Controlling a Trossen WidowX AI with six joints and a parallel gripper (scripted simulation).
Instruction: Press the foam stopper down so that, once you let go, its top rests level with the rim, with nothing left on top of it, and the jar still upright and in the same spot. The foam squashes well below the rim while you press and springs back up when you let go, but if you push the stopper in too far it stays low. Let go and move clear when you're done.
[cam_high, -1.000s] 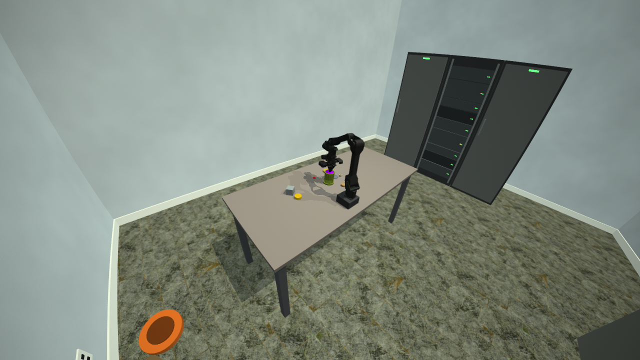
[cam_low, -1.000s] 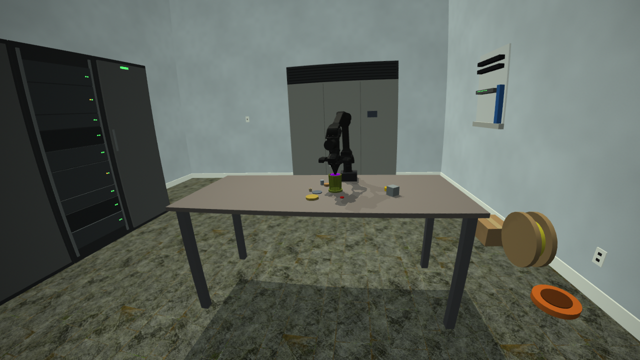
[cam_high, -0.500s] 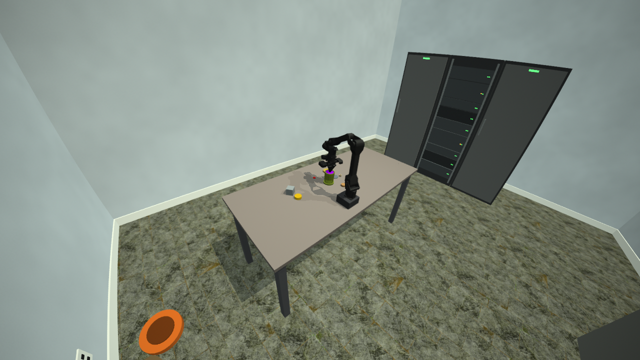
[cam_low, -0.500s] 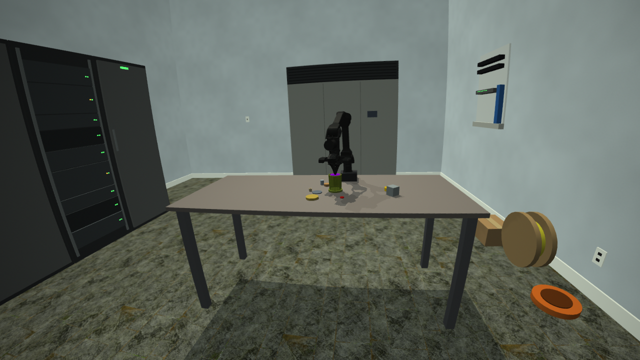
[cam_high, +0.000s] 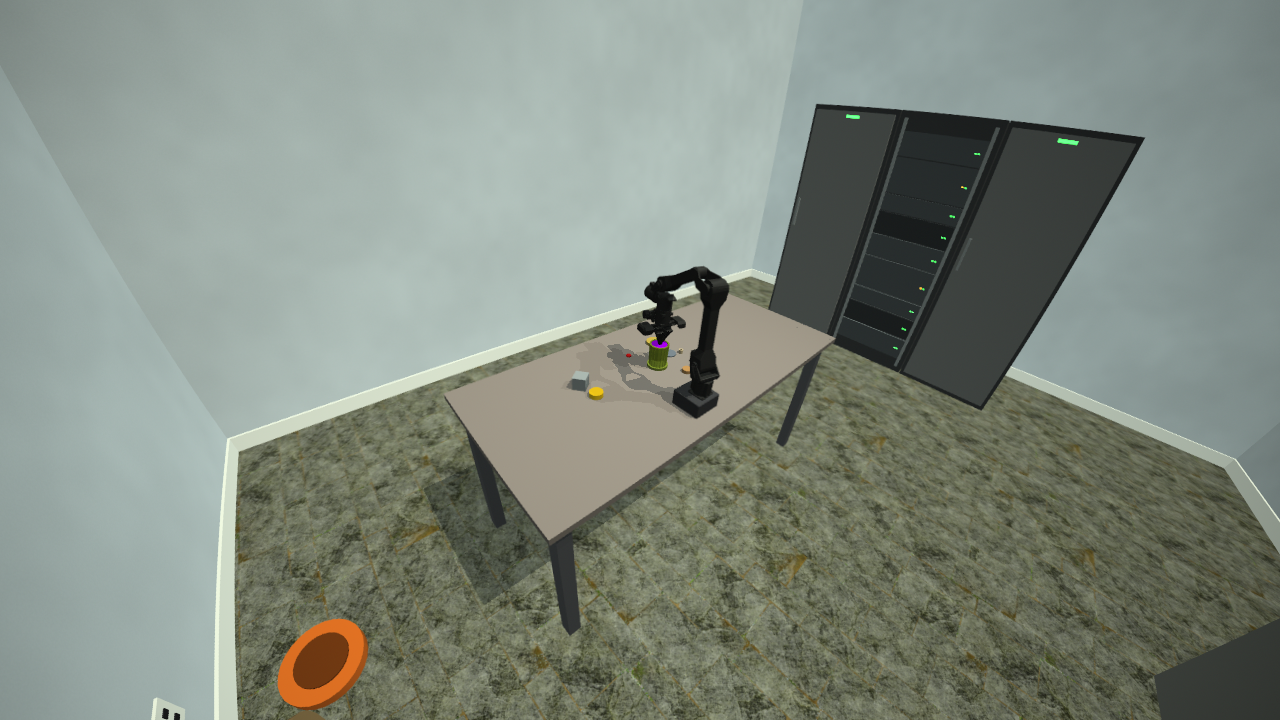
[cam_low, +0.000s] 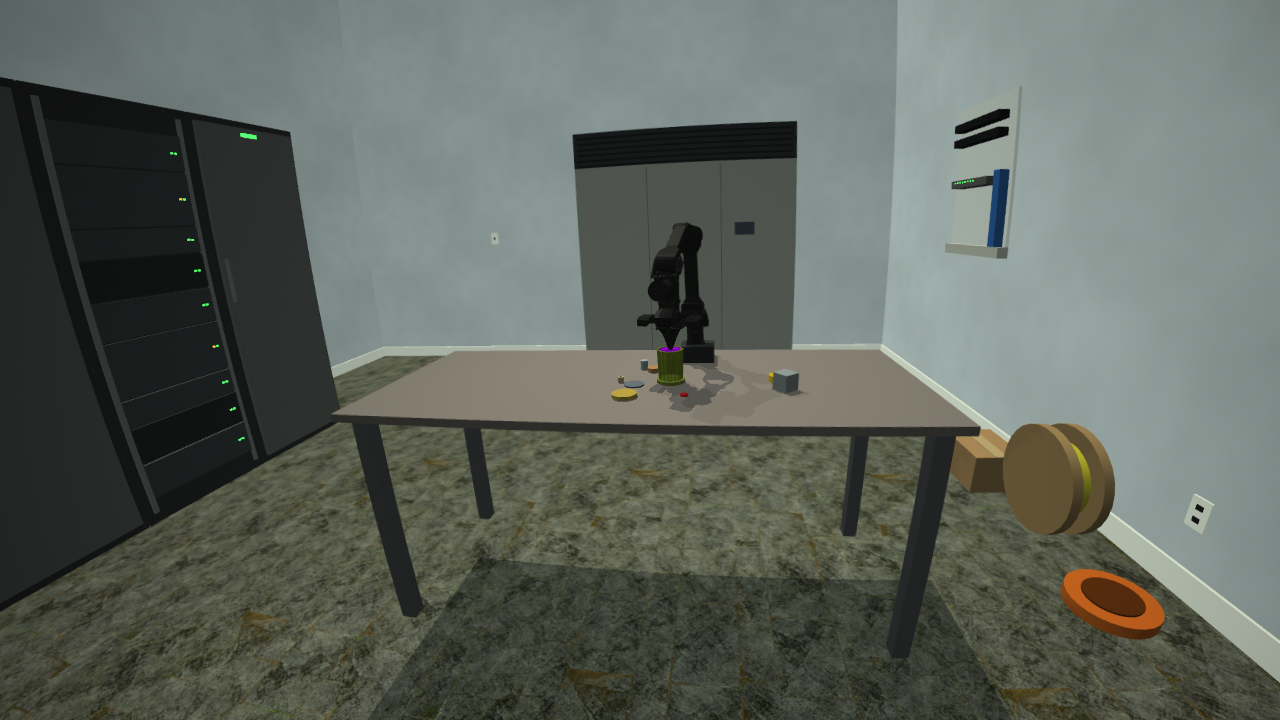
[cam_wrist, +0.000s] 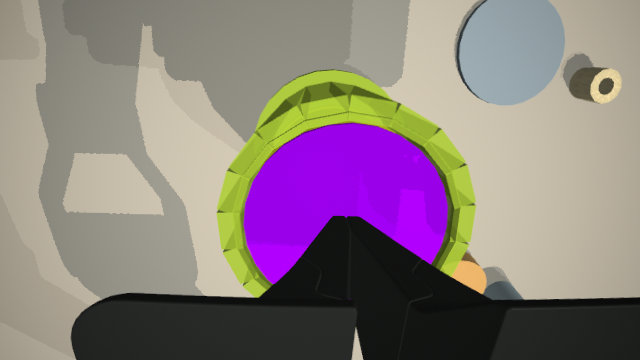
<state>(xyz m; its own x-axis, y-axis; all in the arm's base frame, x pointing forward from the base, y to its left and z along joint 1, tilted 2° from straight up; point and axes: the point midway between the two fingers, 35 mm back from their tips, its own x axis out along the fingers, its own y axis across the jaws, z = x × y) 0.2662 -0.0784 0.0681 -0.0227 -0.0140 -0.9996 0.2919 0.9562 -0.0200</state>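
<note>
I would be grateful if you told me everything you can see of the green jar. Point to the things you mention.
The green jar (cam_high: 657, 358) (cam_low: 670, 368) (cam_wrist: 464, 190) stands upright on the table, its wall faceted, its foot wider and round. It looks hard, perhaps plastic. A purple stopper (cam_high: 663, 343) (cam_wrist: 325, 175) fills its mouth, slightly below the rim in the wrist view. The closed gripper (cam_wrist: 344, 229) is over the stopper; contact is unclear.

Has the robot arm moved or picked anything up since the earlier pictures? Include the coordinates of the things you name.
No visible change. The arm (cam_high: 708, 326) (cam_low: 690, 268) keeps its pose, its shut fingers over the purple stopper (cam_wrist: 320, 180). The green jar (cam_high: 657, 358) (cam_low: 670, 367) (cam_wrist: 231, 200) stays upright in place; nothing was picked up or let go.
</note>
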